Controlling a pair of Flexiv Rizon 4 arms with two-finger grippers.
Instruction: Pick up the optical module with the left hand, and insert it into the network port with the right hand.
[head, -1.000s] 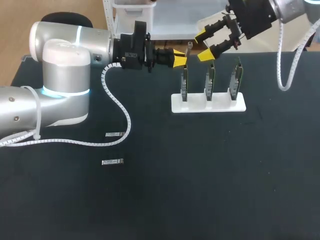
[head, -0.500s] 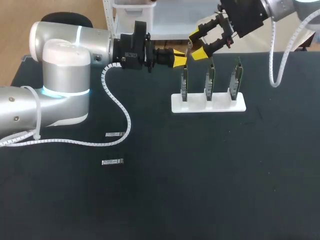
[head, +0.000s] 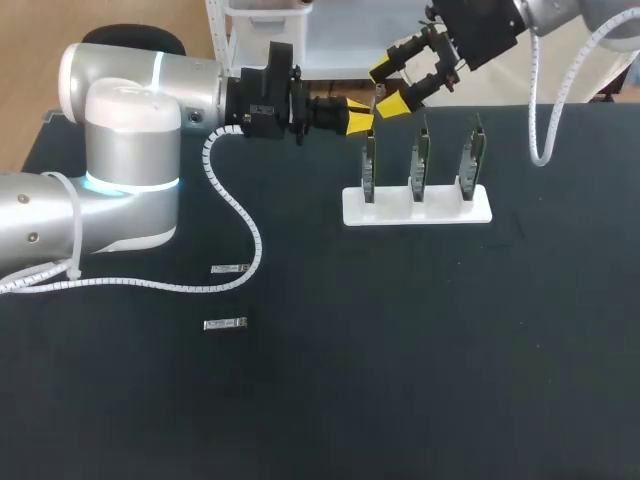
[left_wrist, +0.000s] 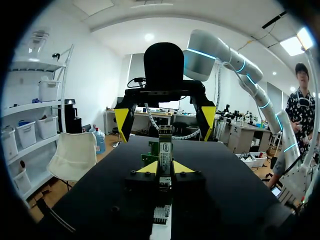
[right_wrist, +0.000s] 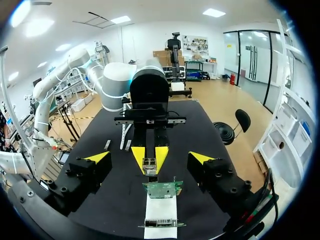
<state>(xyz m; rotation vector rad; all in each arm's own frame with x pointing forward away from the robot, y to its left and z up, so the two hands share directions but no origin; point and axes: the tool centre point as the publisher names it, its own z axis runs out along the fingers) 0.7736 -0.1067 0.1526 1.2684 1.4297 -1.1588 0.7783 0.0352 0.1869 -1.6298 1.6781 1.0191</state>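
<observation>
The left gripper (head: 362, 118) is pinched on the optical module (head: 378, 97). The module is held roughly upright at the fingertips, with its long axis across the fingers. The right gripper (head: 391, 86) is spread wide, with one finger at each side of the module and apart from it. Below both grippers, three green boards (head: 423, 160) are stood in a white holder (head: 417, 212) on the table (head: 400, 350).
</observation>
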